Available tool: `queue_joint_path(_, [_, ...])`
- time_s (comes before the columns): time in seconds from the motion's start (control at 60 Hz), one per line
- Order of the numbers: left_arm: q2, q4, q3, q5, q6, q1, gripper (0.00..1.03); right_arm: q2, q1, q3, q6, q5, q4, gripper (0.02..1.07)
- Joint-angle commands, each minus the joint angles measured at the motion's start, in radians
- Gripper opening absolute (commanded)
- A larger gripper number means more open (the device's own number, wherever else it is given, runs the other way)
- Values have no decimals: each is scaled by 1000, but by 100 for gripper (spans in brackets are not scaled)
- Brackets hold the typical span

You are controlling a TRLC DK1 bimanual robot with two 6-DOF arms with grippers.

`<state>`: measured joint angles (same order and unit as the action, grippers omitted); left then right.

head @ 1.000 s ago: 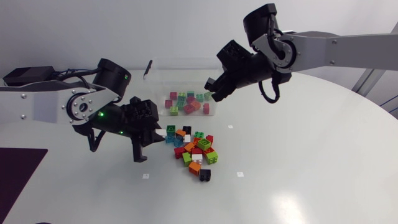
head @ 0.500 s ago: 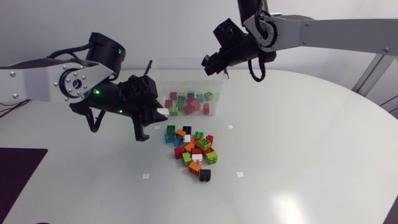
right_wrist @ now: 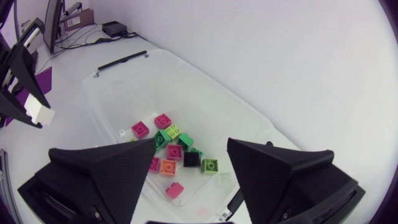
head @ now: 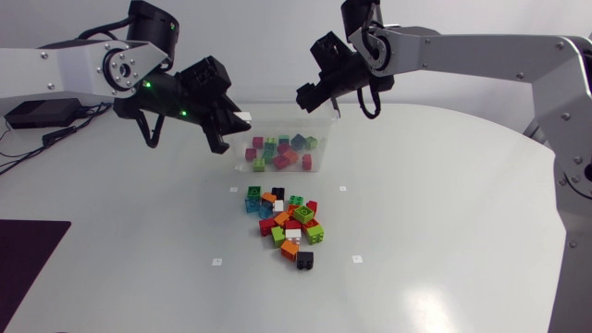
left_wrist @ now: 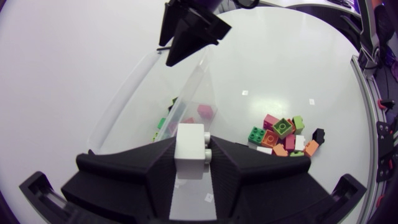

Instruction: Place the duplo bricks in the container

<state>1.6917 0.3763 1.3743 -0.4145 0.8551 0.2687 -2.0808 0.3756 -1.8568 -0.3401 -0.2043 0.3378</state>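
Here, container [right_wrist: 186,93] holds coloured bricks [head: 280,153]; left hand [left_wrist: 191,146] clamps white brick [left_wrist: 190,157], right hand [right_wrist: 191,144] apart.

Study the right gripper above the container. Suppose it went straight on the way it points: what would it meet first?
Most likely the bricks lying in the container, since the open right gripper points down into it. Depth is hard to judge.

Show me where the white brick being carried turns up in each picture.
Head view: white brick in the left arm's jaws, by the container rim.
Left wrist view: brick between that arm's own jaws.
Right wrist view: brick beside the container, outside it.
Shared landmark: the clear container.
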Motion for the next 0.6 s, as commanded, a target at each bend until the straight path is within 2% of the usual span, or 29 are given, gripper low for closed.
queue_joint_path(0.0, [46, 3, 66, -17, -44, -5, 24, 65, -3, 33, 19, 8, 7, 98])
queue_joint_path(0.367, [247, -51, 313, -21, -166, -34, 24, 327, 6, 396, 9, 3, -71, 98])
queue_joint_path(0.583, [333, -73, 422, -21, -211, -36, 25, 415, 8, 527, -4, -3, -77, 98])
